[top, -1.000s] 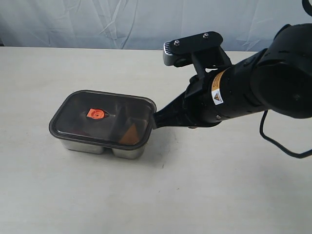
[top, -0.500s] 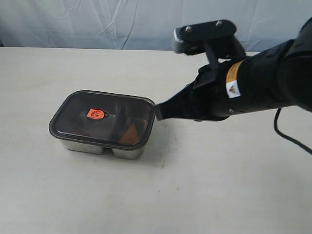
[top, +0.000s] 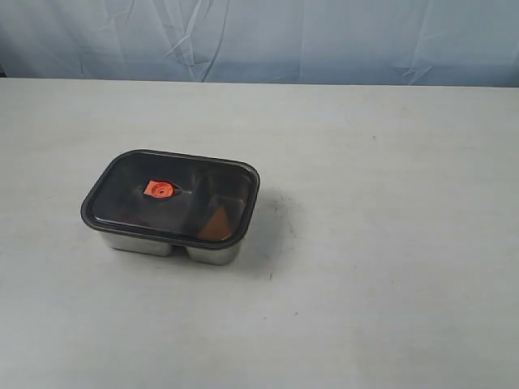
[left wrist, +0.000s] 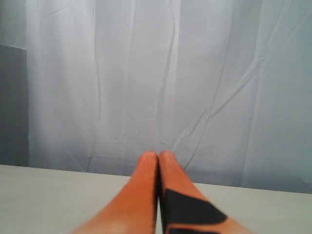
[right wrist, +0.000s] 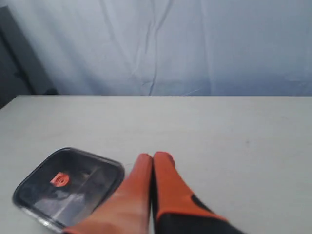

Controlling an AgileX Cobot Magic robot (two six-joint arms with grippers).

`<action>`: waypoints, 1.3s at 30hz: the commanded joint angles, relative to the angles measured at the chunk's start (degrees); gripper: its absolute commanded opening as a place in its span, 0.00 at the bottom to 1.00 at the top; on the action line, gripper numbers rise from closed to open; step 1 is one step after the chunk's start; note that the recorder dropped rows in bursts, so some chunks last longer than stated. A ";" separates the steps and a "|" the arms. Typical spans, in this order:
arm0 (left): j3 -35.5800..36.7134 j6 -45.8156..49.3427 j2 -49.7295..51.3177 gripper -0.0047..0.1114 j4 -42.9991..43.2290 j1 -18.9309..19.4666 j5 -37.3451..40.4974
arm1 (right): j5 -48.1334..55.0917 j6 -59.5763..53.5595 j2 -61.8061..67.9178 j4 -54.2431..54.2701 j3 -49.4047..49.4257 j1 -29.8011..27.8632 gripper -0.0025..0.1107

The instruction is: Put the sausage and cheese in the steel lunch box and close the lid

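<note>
1. Exterior view: the steel lunch box sits on the left half of the table, well apart from every edge, with its long side running roughly left to right.
2. The lid lies flat on the box and covers it from rim to rim; its dark, smoky panel carries a small orange valve near the middle.
3. Through the lid the cheese shows as an orange wedge at the right-hand end of the box, close to the front corner (the tint dulls its colour).
4. The sausage cannot be made out under the dark panel.
5. Below the lid, the shiny steel wall shows a dip between two rounded compartments.
6. A pale, creased curtain hangs behind the far edge of the table.
7. In the right wrist view the right gripper hangs above the table with its orange fingers pressed together and nothing between them; the lidded box lies apart from its tips, off to one side.
8. In the left wrist view the left gripper points toward the curtain, its orange fingers likewise clenched tip to tip on nothing, with only a strip of table beneath.
</note>
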 commanded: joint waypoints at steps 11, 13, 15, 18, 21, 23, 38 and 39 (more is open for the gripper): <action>0.57 53.99 -0.23 0.04 -44.99 0.31 14.31 | -22.69 0.07 -26.43 11.12 35.02 -27.37 0.02; 1.68 53.99 -0.23 0.04 -44.99 0.31 14.35 | -22.57 0.07 -29.03 11.42 35.02 -28.99 0.02; 3.14 53.99 -0.23 0.04 -45.13 0.31 14.63 | -18.72 0.07 -31.25 11.42 35.02 -30.40 0.02; 3.55 53.99 -0.23 0.04 -45.37 0.31 14.63 | -15.77 0.07 -32.10 11.89 35.02 -31.75 0.02; 3.55 53.99 -0.23 0.04 -45.20 0.31 16.02 | -15.88 0.07 -32.10 11.89 35.02 -31.85 0.02; 3.55 53.99 -0.23 0.04 -45.22 0.31 16.30 | -15.88 0.07 -32.10 11.89 35.02 -31.85 0.02; 3.55 45.61 -0.23 0.04 -37.03 0.31 20.65 | -16.29 0.07 -32.10 11.89 35.02 -31.85 0.02; 3.55 45.61 -0.23 0.04 -37.03 0.31 20.65 | -16.29 0.07 -32.10 11.89 35.02 -31.85 0.02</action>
